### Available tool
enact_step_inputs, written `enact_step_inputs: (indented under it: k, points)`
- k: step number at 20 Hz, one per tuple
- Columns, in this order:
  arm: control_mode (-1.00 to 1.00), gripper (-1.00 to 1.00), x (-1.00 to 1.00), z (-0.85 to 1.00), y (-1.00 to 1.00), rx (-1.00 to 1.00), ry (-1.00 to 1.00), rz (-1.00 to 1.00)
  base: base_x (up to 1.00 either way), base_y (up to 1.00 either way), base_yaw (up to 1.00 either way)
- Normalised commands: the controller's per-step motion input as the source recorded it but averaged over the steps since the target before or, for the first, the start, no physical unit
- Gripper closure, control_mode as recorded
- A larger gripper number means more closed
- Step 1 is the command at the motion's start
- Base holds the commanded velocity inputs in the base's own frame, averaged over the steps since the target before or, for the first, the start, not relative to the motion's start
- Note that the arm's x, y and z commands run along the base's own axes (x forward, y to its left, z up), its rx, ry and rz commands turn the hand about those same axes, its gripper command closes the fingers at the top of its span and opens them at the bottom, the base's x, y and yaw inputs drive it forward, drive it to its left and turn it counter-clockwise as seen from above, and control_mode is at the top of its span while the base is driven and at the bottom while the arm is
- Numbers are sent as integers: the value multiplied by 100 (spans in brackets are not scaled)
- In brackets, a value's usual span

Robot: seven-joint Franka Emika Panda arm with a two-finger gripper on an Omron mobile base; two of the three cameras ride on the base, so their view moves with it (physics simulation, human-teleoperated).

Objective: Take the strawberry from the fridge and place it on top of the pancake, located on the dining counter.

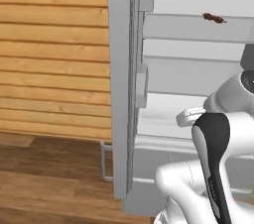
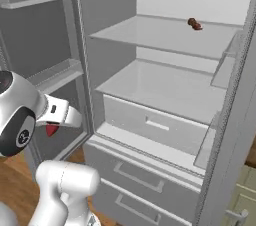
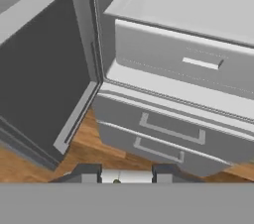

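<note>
- Gripper (image 2: 51, 129): you see it clenched on the strawberry (image 2: 51, 130), red at its tip, low beside the left door.
- Fridge (image 2: 165, 120): open; dark strip (image 2: 194, 24) on upper shelf (image 2: 150, 32).
- Step: berry out, carry in hand.
- Next: back away, turn toward the dining counter, find the pancake.
</note>
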Motion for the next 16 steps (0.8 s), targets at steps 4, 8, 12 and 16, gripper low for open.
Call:
enact_step_inputs:
  k: [4, 8, 12, 16]
  points:
    - [100, 100, 0, 0, 0, 0, 0, 0, -43, -1, 99]
    - [100, 100, 0, 0, 0, 0, 0, 0, -47, -2, 98]
    - [100, 100, 0, 0, 0, 0, 0, 0, -73, -2, 85]
    - [100, 100, 0, 0, 0, 0, 0, 0, -90, 0, 76]
